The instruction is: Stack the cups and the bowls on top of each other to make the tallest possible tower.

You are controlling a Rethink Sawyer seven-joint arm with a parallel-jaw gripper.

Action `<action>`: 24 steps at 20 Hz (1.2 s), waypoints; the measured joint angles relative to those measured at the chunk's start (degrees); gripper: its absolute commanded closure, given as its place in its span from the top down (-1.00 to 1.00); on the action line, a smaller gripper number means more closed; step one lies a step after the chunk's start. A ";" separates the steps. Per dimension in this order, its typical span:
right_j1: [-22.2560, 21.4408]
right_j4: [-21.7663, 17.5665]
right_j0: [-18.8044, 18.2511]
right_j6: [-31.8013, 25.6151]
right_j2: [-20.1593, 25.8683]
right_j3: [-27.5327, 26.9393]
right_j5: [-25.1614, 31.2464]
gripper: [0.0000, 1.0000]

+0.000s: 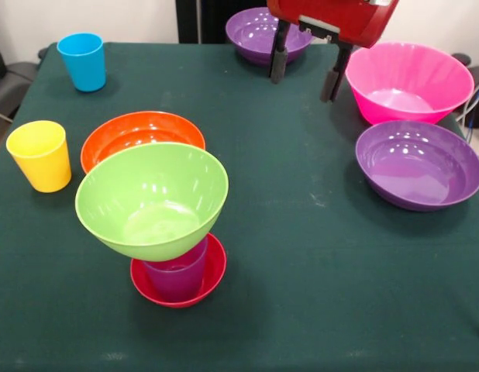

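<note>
So far, one tower [168,240] stands near the front edge of the green-clothed table [301,256]: small red bowl [210,280] at the bottom, purple cup [180,275] upright inside it, lime green bowl [150,198] perched on the cup's rim, tilted toward the camera. Three pieces up; looks precarious.

Gripper [304,70] hangs at the far side of the table, fingers spread apart, nothing between them. It sits between the far purple bowl [259,35] and the big pink bowl [410,81], touching neither as far as I can tell.

Unstacked pieces:
- wide orange bowl [127,132], just behind the tower, partly hidden by the green bowl
- yellow cup [39,155], picture-left, upright
- blue cup [82,62], far picture-left corner, upright
- second purple bowl [418,163], in front of the pink one

Judgement: task under halfway. Six loose pieces in view remain. The tilted green bowl probably needs levelling before anything else goes on top.
</note>
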 measured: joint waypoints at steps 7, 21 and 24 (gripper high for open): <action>-0.01 0.38 1.97 0.01 -1.29 1.50 -0.20 1.00; 0.54 1.26 4.67 0.55 -3.39 1.64 -3.63 1.00; 1.01 1.36 4.97 1.02 -3.79 1.63 -6.81 1.00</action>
